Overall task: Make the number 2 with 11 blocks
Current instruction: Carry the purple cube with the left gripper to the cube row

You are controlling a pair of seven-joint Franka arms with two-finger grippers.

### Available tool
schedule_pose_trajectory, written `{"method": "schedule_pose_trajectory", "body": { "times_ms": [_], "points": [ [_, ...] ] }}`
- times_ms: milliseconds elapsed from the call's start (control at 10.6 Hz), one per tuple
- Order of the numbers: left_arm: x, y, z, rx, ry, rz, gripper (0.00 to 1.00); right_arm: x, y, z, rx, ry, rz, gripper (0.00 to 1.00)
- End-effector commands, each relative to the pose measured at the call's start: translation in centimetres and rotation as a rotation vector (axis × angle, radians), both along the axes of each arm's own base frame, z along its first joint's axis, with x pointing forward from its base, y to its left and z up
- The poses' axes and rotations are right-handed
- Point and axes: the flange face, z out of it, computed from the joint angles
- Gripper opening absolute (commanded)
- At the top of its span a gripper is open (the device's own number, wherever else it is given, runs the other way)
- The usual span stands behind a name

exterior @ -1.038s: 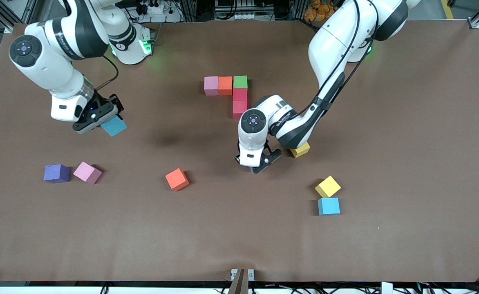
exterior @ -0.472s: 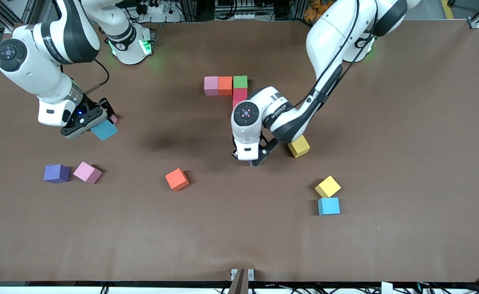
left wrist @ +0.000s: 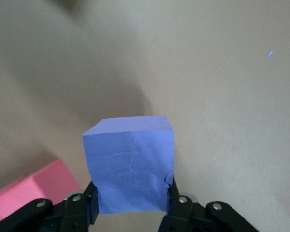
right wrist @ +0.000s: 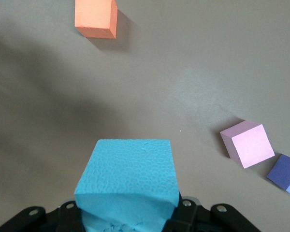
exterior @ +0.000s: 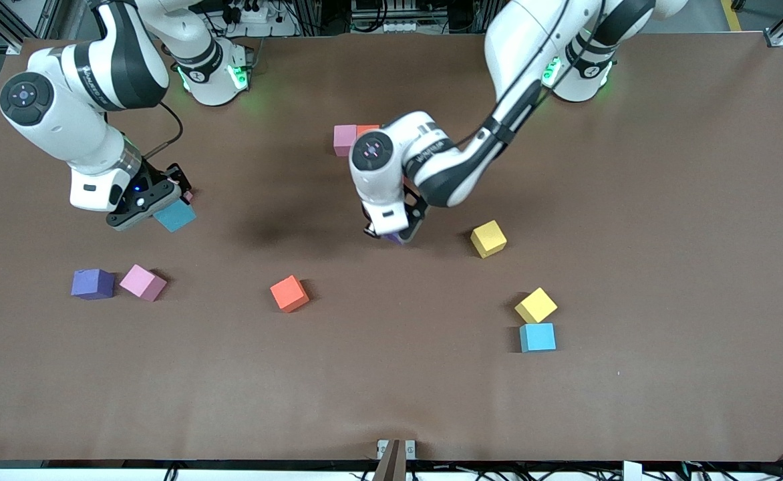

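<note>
While aloft, left jaws pinching purple block (left wrist: 129, 164), right jaws blue block (right wrist: 128, 179).

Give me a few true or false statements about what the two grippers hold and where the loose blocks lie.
1. The left gripper is shut on a purple block. True.
2. The right gripper is open and holds nothing. False: it is shut on a light blue block.
3. A yellow block lies right beside another light blue block. True.
4. The loose orange block sits on top of a pink block. False: both lie apart on the table.
</note>
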Motion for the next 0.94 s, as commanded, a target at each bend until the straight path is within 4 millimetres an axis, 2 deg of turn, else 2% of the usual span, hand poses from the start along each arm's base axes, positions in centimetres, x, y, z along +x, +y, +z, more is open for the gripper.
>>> {"method": "schedule_pose_trajectory", "body": {
  "times_ms": [0, 189, 472, 566, 849],
  "points": [
    [-3.5, -2.5, 1.1, 0.011, 0.008, 0.085, 0.00, 0.5, 0.6, -0.3, -0.011, 0.009, 0.014, 0.33],
    [-7.2, -5.0, 1.2, 0.008, 0.010, 0.069, 0.00, 0.5, 1.0, -0.8, -0.014, 0.018, 0.021, 0.33],
    [-8.9, -7.3, 2.6, -0.032, 0.004, 0.192, 0.00, 0.4, 2.1, -1.6, -0.020, 0.032, 0.043, 0.33],
    [-9.3, -7.5, 2.4, -0.026, 0.005, 0.246, 0.00, 0.3, 2.9, -1.8, -0.023, 0.034, 0.059, 0.33],
    [-9.6, -7.4, 1.5, -0.009, 0.013, 0.342, 0.00, 0.3, 3.5, -2.2, -0.032, 0.038, 0.086, 0.33]
  ]
}}
